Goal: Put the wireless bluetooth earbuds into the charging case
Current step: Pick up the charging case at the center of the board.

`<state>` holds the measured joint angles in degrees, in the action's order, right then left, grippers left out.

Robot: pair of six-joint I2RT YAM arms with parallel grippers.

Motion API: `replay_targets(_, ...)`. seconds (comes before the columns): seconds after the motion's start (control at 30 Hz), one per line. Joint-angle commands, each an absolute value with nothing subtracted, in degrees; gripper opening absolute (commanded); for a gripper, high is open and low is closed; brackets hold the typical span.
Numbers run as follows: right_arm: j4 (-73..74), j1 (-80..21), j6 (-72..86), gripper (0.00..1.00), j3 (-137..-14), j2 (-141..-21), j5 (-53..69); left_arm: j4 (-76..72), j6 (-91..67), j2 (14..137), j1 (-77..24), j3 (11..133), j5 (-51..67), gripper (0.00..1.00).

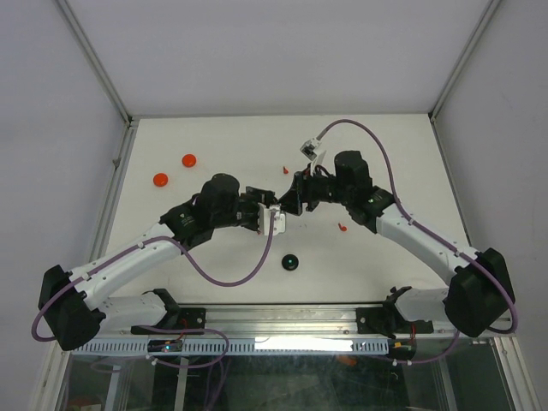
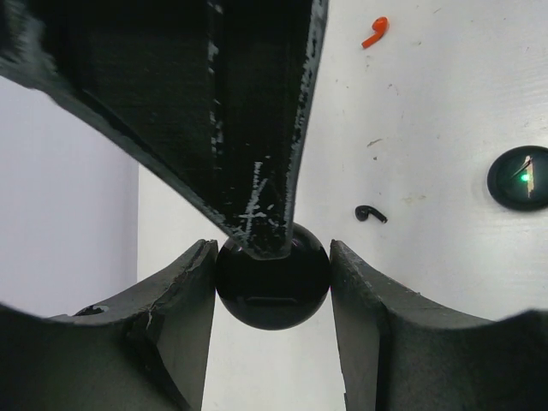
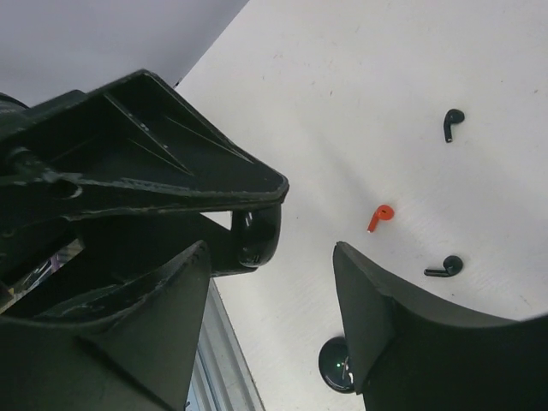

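While scuffed left jaws pinch glossy round case (image 2: pixel 272 287), comma-shaped earbuds (image 2: pixel 370 213) nearby.

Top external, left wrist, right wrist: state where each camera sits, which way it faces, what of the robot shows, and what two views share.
Top external: above and behind, looking down at the table; both arms show.
Left wrist: on the left arm, facing along the left tool, shut on the black case.
Right wrist: on the right arm, facing along the open right tool.
Shared by both wrists: the case, the green-lit black disc.
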<state>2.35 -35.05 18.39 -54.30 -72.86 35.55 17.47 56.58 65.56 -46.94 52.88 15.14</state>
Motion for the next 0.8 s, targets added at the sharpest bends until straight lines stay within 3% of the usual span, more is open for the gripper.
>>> replay_targets(0.0, -5.01, -34.8, 20.99, 0.61, -52.61, -73.76, 38.06, 13.95, 57.88, 65.02, -47.81, 54.56, 17.4, 0.29)
replay_targets(0.43, -13.67, -34.91, 25.38, 0.46, -50.2, -75.76, 43.25, 13.62, 57.75, 66.14, -48.9, 54.82, 18.45, 0.3)
replay_targets(0.67, -15.25, -34.83, 26.41, 0.25, -49.65, -75.68, 44.21, 12.9, 56.83, 65.52, -49.04, 54.21, 17.35, 0.32)
replay_targets(0.77, -15.21, -34.77, 26.48, 0.15, -49.55, -75.51, 44.14, 12.46, 56.24, 64.77, -49.06, 53.65, 16.41, 0.38)
